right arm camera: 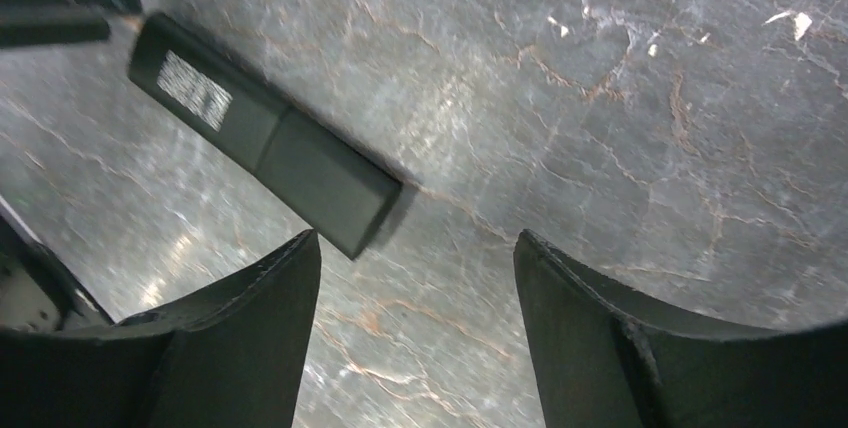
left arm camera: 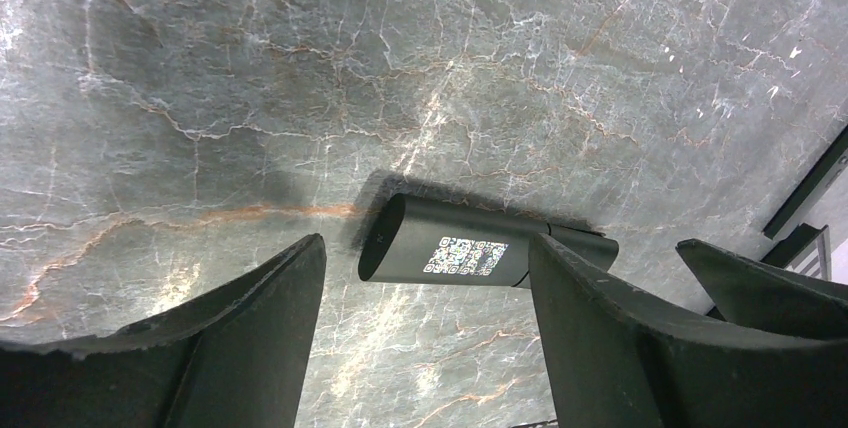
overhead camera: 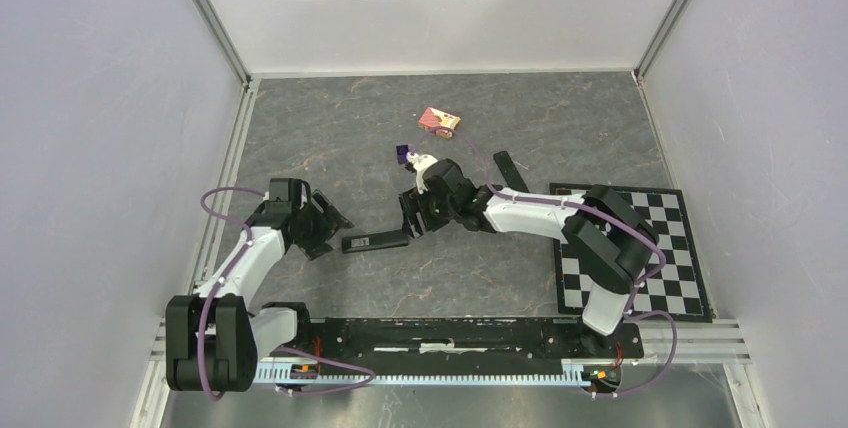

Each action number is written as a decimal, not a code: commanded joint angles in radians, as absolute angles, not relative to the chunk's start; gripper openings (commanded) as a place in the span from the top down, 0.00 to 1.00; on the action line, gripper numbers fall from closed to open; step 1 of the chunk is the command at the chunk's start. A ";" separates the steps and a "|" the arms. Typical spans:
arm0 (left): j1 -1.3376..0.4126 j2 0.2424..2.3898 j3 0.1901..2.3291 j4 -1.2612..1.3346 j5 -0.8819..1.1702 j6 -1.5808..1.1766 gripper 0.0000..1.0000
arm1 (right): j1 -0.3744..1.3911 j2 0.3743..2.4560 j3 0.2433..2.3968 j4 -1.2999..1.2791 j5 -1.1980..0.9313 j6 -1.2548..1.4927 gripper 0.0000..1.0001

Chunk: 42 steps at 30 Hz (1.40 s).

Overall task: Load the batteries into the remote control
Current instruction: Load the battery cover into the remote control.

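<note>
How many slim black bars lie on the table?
2: the remote control between left fingers and right fingers; another bar beside the checkerboard's far left corner. More may be hidden.

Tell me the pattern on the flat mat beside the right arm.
The mat is a black-and-white checkerboard, clearest in the top external view.

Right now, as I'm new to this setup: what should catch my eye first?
The black remote control lies flat in the middle, with the open left hand and open right hand poised near its two ends. Farther back sit a red-and-white box and a small purple cube, and a checkerboard lies at the right.
</note>
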<state>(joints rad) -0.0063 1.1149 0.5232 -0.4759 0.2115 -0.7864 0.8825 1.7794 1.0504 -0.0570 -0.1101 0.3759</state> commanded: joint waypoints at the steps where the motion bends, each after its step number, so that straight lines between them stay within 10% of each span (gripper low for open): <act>1: -0.002 1.116 0.516 -0.453 0.212 -0.748 0.21 | 0.893 1.797 1.051 0.089 -0.048 0.559 0.27; 29: -0.002 1.151 0.492 -0.431 0.215 -0.767 0.26 | 0.962 1.846 0.999 0.055 0.051 0.601 0.64; 42: -0.002 1.158 0.448 -0.387 0.268 -0.797 0.45 | 0.968 1.868 0.996 0.072 0.003 0.637 0.69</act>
